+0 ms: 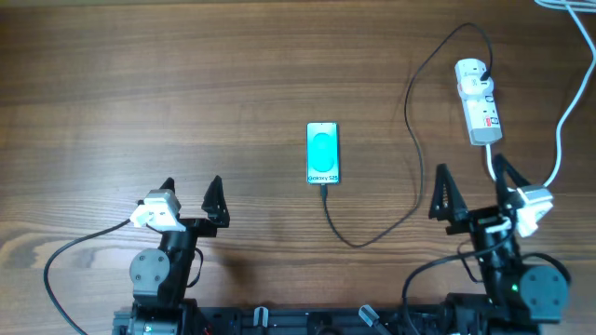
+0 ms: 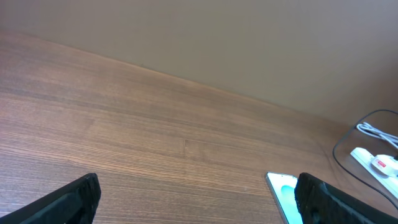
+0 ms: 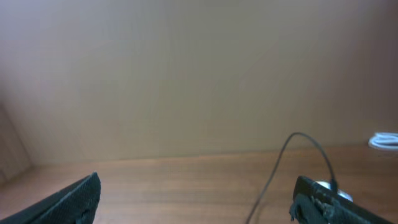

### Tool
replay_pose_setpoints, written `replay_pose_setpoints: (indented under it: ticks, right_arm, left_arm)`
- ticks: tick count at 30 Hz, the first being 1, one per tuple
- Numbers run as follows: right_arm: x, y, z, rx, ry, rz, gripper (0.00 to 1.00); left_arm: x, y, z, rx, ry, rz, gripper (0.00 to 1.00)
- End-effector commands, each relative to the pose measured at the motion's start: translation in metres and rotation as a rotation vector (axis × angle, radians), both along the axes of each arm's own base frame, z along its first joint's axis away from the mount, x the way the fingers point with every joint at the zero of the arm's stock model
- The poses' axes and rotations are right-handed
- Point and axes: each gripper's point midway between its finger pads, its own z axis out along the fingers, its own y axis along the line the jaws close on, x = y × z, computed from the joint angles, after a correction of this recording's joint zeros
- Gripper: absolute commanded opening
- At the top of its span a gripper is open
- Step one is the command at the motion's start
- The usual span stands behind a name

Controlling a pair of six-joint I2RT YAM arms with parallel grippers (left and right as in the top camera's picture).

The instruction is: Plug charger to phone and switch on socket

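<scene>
Left gripper (image 1: 192, 186) and right gripper (image 1: 470, 167) both gaping wide, nothing held. Phone (image 1: 323, 154) flat mid-counter (image 1: 140, 93), charger cable (image 1: 407, 112) tip at its near edge, other end looping to socket (image 1: 478, 102).

Left black two-finger gripper (image 1: 192, 184) hangs wide open and empty, well left of the flat teal-screened phone (image 1: 323, 154). Right black two-finger gripper (image 1: 469, 166) is equally spread and empty, well to its right.

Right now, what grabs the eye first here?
The teal-screened phone dead centre stands out. A black charger cable loops from its near edge to the white socket at far right. The left gripper and right gripper sit open and empty at the near side.
</scene>
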Motion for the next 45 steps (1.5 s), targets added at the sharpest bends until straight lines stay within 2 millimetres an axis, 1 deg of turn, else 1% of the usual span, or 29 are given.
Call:
replay_pose_setpoints:
  ticks: [1, 3, 4, 6, 8, 11, 13, 17, 21, 23, 24, 26, 45]
  right_arm:
    - [0.0, 0.003, -0.01, 0.031, -0.041, 0.015, 1.0]
    - [0.0, 0.0, -0.015, 0.043, -0.062, -0.003, 1.0]
    - [0.0, -0.005, -0.02, 0.078, -0.078, -0.024, 1.0]
    - [0.004, -0.009, -0.03, 0.122, -0.056, -0.042, 1.0]
    - [0.007, -0.011, -0.038, 0.123, -0.04, -0.052, 1.0]
    - [0.012, -0.012, -0.057, 0.116, -0.002, -0.065, 1.0]
    - [0.015, -0.015, -0.074, 0.119, 0.031, -0.081, 1.0]
    - [0.017, -0.022, -0.082, 0.12, 0.062, -0.123, 1.0]
    - [0.018, -0.027, -0.103, 0.111, 0.147, -0.16, 1.0]
    - [0.018, -0.026, -0.103, 0.04, 0.136, -0.157, 1.0]
    - [0.018, -0.026, -0.103, -0.03, 0.127, -0.161, 1.0]
    - [0.018, -0.026, -0.103, -0.07, 0.122, -0.164, 1.0]
    - [0.018, -0.026, -0.103, -0.061, 0.123, -0.165, 1.0]
  left_arm:
    - [0.0, 0.001, -0.003, -0.004, 0.008, 0.008, 1.0]
    - [0.0, 0.001, -0.003, -0.004, 0.008, 0.008, 1.0]
    - [0.0, 0.001, -0.003, -0.004, 0.008, 0.008, 1.0]
    - [0.0, 0.001, -0.003, -0.004, 0.008, 0.008, 1.0]
    - [0.0, 0.001, -0.003, -0.004, 0.008, 0.008, 1.0]
    - [0.0, 0.001, -0.003, -0.004, 0.008, 0.008, 1.0]
    - [0.0, 0.001, -0.003, -0.004, 0.008, 0.008, 1.0]
    - [0.0, 0.001, -0.003, -0.004, 0.008, 0.008, 1.0]
    - [0.0, 0.001, -0.003, -0.004, 0.008, 0.008, 1.0]
    - [0.0, 0.001, -0.003, -0.004, 0.008, 0.008, 1.0]
    - [0.0, 0.001, -0.003, -0.004, 0.008, 0.008, 1.0]
    - [0.0, 0.001, -0.003, -0.004, 0.008, 0.008, 1.0]
    - [0.0, 0.001, -0.003, -0.004, 0.008, 0.008, 1.0]
